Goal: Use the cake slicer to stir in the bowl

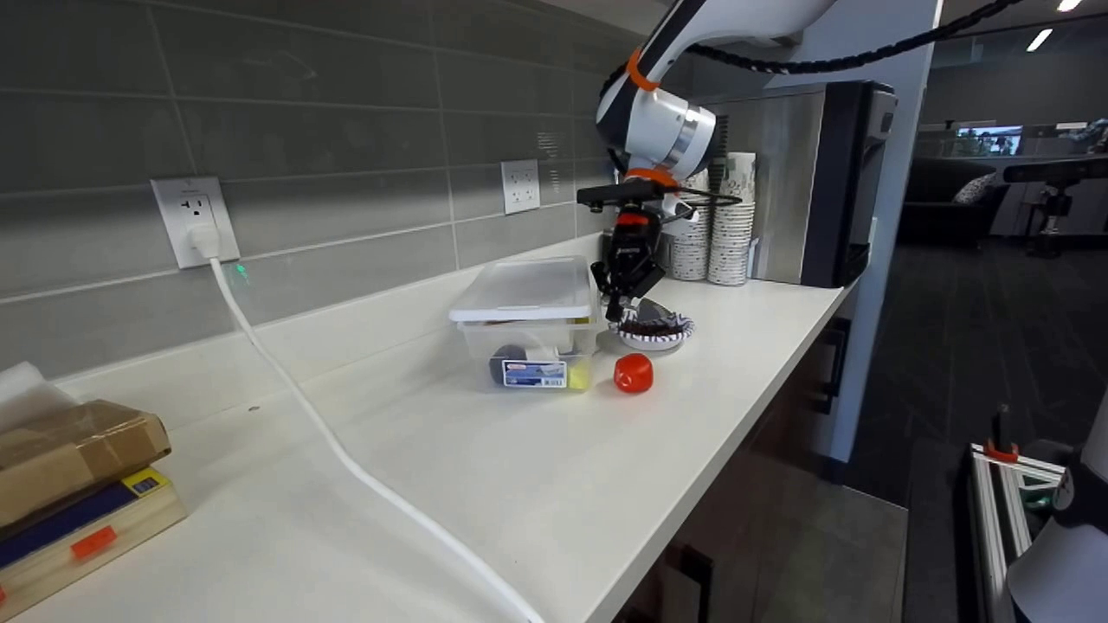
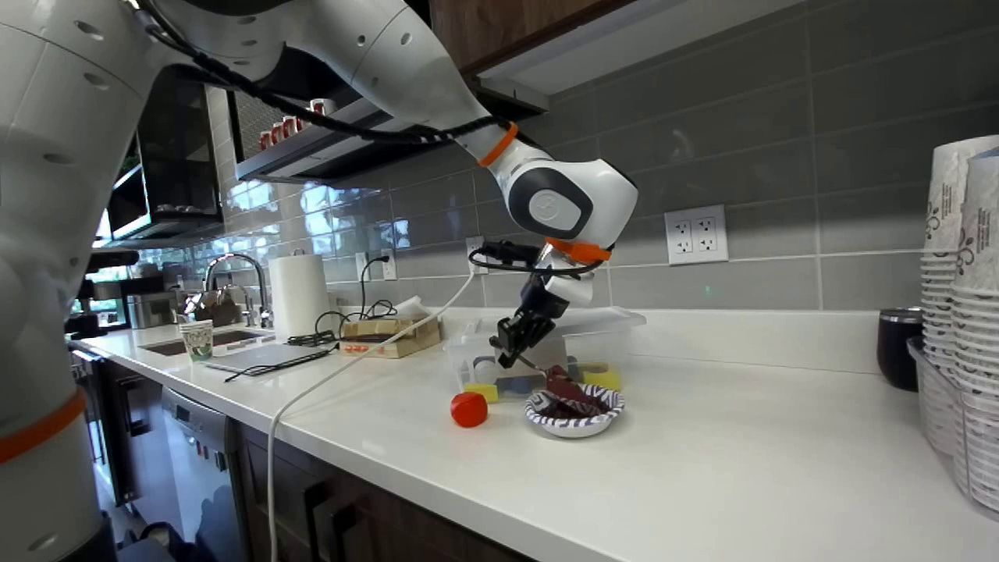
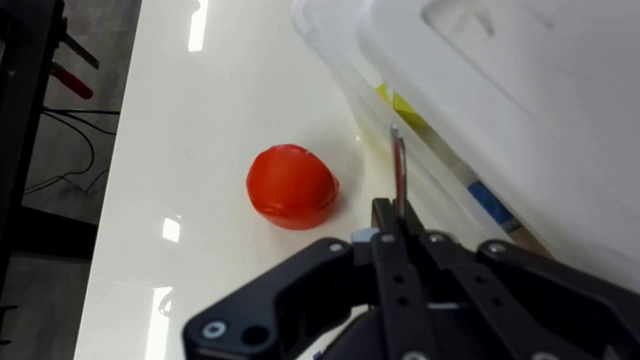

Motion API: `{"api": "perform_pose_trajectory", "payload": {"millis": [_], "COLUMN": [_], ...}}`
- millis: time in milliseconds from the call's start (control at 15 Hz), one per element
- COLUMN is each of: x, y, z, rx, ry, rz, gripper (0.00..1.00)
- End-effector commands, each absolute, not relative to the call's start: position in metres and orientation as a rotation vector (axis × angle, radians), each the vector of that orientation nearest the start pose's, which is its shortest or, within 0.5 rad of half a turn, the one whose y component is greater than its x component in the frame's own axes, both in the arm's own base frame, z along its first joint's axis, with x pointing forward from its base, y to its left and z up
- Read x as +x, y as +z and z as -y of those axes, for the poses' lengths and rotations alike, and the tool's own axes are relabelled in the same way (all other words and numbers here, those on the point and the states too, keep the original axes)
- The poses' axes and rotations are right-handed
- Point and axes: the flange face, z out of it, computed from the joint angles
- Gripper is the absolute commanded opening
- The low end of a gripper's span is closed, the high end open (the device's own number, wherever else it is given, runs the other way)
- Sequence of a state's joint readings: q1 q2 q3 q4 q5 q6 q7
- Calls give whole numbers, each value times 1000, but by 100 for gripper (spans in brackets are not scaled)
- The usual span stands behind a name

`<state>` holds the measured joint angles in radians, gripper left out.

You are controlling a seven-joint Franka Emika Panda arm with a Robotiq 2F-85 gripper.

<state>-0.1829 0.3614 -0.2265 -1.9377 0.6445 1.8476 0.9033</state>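
The small bowl (image 1: 655, 343) with a dark-patterned rim sits on the counter with dark contents inside; it also shows in an exterior view (image 2: 572, 426). The cake slicer (image 2: 563, 385) slants down from my gripper (image 2: 507, 359), its broad blade inside the bowl, low against the dark contents. The blade also shows in an exterior view (image 1: 655, 313). My gripper is shut on the thin metal handle, whose end (image 3: 399, 165) sticks out past the fingertips (image 3: 392, 207) in the wrist view. There the blade is hidden behind the gripper, and the bowl nearly all.
A red ball (image 1: 634, 373) lies beside the bowl, also in the wrist view (image 3: 291, 187). A lidded translucent box (image 1: 524, 290) stands close to the gripper, against the wall side. Stacked paper cups (image 1: 731, 234) stand beyond the bowl. The counter's front edge (image 2: 406, 478) is nearby.
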Motion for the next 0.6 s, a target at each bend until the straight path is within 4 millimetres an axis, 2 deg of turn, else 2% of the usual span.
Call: {"api": "perform_pose_trajectory", "payload": {"millis": [0, 533], "x": [556, 571], "y": [275, 274], "z": [173, 163], "rx": [-1807, -1747], "ry": [698, 567], "rz": [-1916, -1735], "gripper": [1, 1]}}
